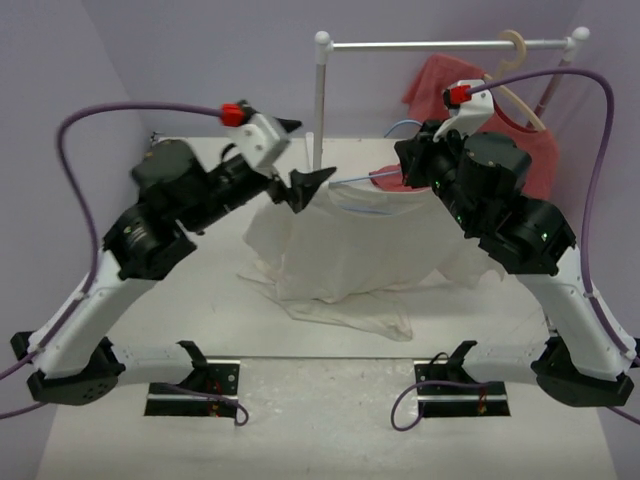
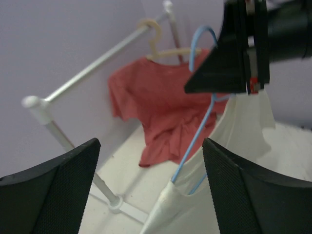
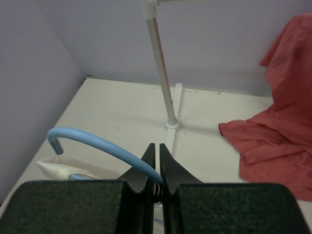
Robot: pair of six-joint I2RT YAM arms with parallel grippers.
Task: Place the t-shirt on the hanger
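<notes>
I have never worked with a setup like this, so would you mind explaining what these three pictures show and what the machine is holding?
Two robot arms are bolted to a table. The overhead picture looks down from behind them; the other two come from cameras on each wrist. The right gripper is shut on the light-blue wire hanger, near its hook. A cream-white t-shirt is partly over that hanger, its lower part on the table. The left gripper is open beside the shirt. Behind stands a white rack with a red shirt on a beige hanger.

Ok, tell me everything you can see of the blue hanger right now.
The hanger is thin light-blue wire with a small curved hook. The right gripper is shut on the wire below the hook. Its shoulder runs down inside the t-shirt, one end poking into a corner of the cloth. The left gripper is open, apart from it.
</notes>
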